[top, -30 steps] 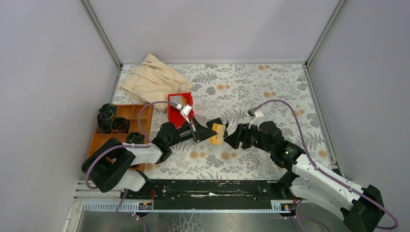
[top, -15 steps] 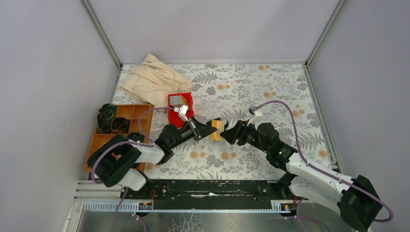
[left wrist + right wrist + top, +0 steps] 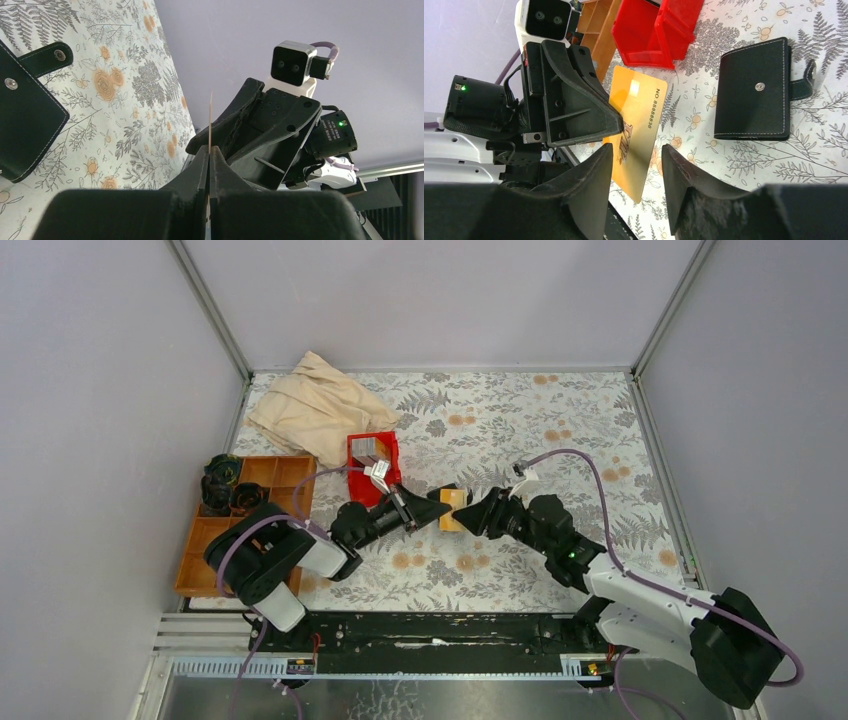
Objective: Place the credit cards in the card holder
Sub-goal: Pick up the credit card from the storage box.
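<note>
The left gripper [image 3: 209,150] has its fingers pressed together on one tan card [image 3: 639,112], pinching it by the middle of one long side. In its own camera the card is only a thin line, standing up toward 12 o'clock out of the fingers.

The right gripper [image 3: 636,150] is partly open and holds nothing. In its own camera the card is right ahead at 12 o'clock. The card's long side runs from 12 down to 6, and its near end shows in the gap between the two fingers. I cannot tell if the fingers touch it. The card's flat face looks at this camera, so I think the fingers sit by its long edges, not its flat sides. The wrist may need to turn before it can take the card.

From above, the left gripper is at 9 o'clock of the card and the right gripper at 3 o'clock, both close.

The card holder [image 3: 754,90] lies flat and folded on the table [image 3: 824,150], near, at 2 o'clock from the right gripper. Its tab sticks out toward 3 o'clock.
</note>
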`<state>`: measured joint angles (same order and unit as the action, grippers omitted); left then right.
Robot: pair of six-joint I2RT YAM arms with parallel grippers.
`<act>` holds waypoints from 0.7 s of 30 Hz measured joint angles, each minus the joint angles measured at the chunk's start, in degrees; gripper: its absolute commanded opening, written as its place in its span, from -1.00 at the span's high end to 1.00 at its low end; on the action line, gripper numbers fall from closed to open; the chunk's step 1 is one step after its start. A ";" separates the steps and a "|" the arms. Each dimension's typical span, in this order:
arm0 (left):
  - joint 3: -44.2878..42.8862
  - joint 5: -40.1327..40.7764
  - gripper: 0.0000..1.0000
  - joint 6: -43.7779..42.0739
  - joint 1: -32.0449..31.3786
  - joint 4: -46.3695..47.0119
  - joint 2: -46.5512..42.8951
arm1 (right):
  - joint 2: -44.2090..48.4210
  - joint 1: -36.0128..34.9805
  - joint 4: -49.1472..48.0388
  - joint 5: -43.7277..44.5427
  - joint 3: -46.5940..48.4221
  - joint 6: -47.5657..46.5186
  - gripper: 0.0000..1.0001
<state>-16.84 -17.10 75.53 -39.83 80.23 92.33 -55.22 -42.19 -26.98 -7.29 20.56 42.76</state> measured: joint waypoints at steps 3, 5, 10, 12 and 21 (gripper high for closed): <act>0.00 -0.24 1.00 1.01 0.00 2.14 1.18 | -1.31 0.00 -2.32 -0.81 -0.39 0.94 0.32; 0.00 -0.48 1.00 1.57 0.00 3.28 1.88 | -2.12 0.00 -3.50 -1.22 -0.63 1.66 0.62; 0.13 -0.22 0.89 2.16 0.20 3.91 2.54 | -2.93 0.42 -6.08 -1.86 -0.76 3.67 1.00; 0.15 -0.22 0.43 2.16 0.33 4.22 2.54 | -3.15 0.63 -6.58 -2.25 -0.76 4.22 1.00; 1.86 -0.46 -0.17 0.31 2.49 -0.33 -0.76 | -3.34 0.98 -2.82 -2.99 1.49 1.75 1.00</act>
<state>-14.98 -17.56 75.83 -37.34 79.90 91.57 -58.57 -41.21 -29.80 -10.28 22.04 44.51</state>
